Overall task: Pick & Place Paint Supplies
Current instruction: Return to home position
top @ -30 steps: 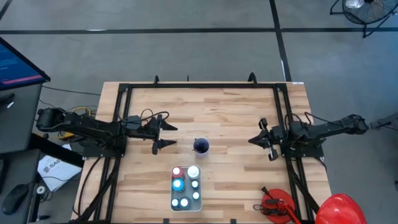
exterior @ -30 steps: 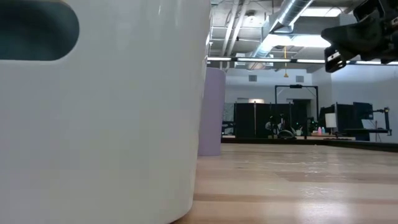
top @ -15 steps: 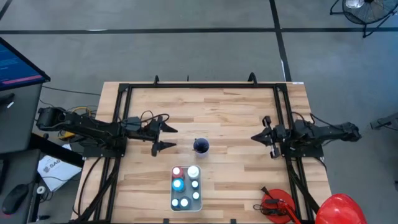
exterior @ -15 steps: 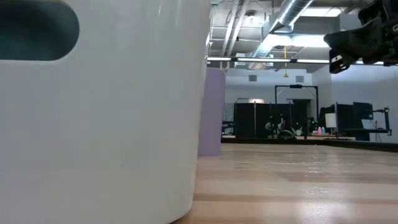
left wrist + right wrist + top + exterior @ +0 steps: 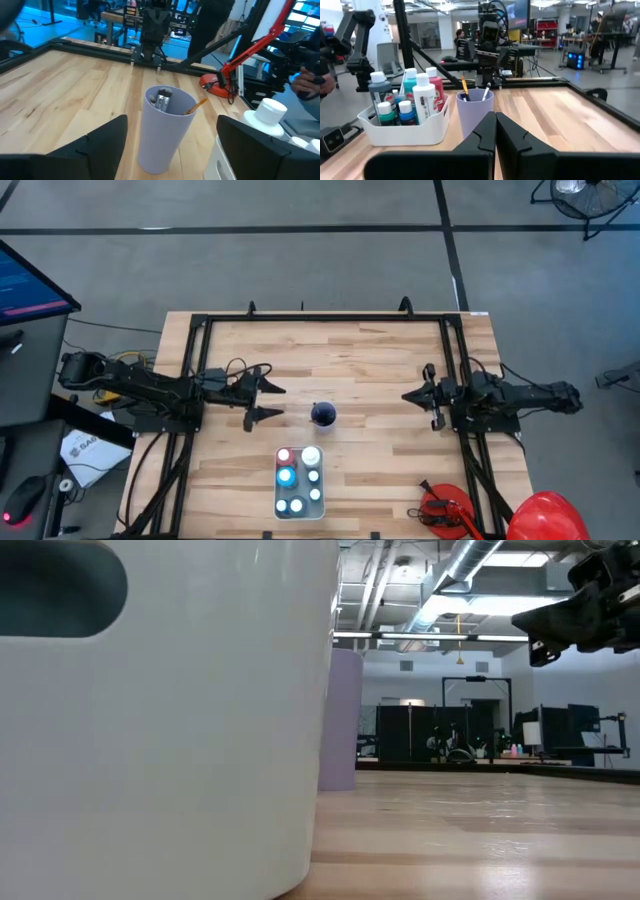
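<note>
Brushes (image 5: 162,98) in violet cup (image 5: 322,415); paint bottles (image 5: 423,100) in white bin (image 5: 405,134) just beside the cup. Left gripper (image 5: 276,400) near the cup, fingers wide apart, empty. Right gripper (image 5: 408,397) opposite, farther off, fingers pressed together, empty.

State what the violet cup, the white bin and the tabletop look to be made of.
Violet cup: likely plastic, matte, with a smooth uniform wall. White bin: probably moulded plastic, with a slight sheen and a rounded rim. Tabletop: wood, with visible grain and joined pale strips, lightly finished.
</note>
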Action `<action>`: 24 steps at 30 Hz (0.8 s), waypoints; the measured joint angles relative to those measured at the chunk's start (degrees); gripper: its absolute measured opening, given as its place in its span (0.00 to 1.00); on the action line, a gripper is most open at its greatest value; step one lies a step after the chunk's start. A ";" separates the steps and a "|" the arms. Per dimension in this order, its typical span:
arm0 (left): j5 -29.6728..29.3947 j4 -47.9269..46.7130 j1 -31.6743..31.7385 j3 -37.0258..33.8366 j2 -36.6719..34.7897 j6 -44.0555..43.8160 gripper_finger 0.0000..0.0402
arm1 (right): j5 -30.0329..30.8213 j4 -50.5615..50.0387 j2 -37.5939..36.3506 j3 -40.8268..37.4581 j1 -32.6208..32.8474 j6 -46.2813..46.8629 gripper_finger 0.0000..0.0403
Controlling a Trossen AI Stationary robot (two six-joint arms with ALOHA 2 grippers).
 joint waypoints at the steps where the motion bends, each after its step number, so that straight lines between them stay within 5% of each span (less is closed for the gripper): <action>1: -0.74 0.00 0.00 0.00 0.00 -0.05 0.73 | 0.00 -0.10 -0.02 0.00 -0.22 0.86 0.00; 4: -1.35 0.01 0.00 0.00 0.00 -0.11 0.58 | 0.00 -0.28 0.00 -0.01 -0.58 2.83 0.00; 10: -1.41 0.02 0.00 0.00 0.00 1.32 0.07 | 0.00 -0.32 0.00 -0.02 -0.65 2.80 0.00; 18: -2.40 0.07 0.37 -0.07 -1.83 3.04 0.00 | 0.00 -0.61 0.00 -0.04 -0.67 -0.33 0.00; 24: -3.34 -3.36 0.42 -3.01 -12.59 3.96 0.00 | 0.00 -0.69 0.02 -0.07 -0.63 1.38 0.00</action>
